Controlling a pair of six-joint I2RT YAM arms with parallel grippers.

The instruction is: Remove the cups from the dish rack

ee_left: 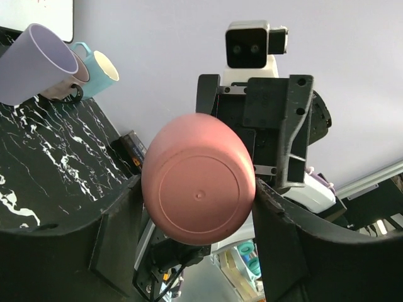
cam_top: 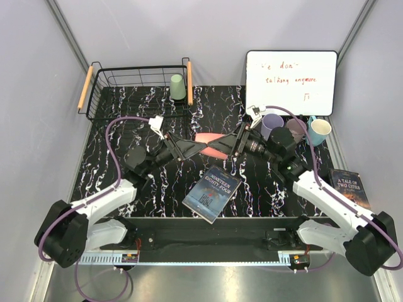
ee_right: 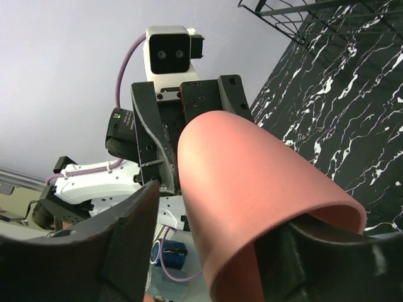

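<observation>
cups (cam_top: 178, 87) 5 | dish rack (cam_top: 126, 70) 1 | books (cam_top: 213, 194) 2 | whiteboard (cam_top: 291, 82) 1

The table (cam_top: 214, 107) is black marble veined with white. The rack (cam_top: 135, 75) is black wire with pale wood handles, and the green cup (cam_top: 177, 87) in it is a soft pastel. The pink cup (cam_top: 211, 143) is salmon. By the white board (cam_top: 289, 82), scrawled in orange-red, are a lilac cup (cam_top: 272, 124), a mauve cup (cam_top: 295, 129) and a light blue cup (cam_top: 318, 130). The arms (cam_top: 104, 201) are white and the cables (cam_top: 113, 145) purple.
</observation>
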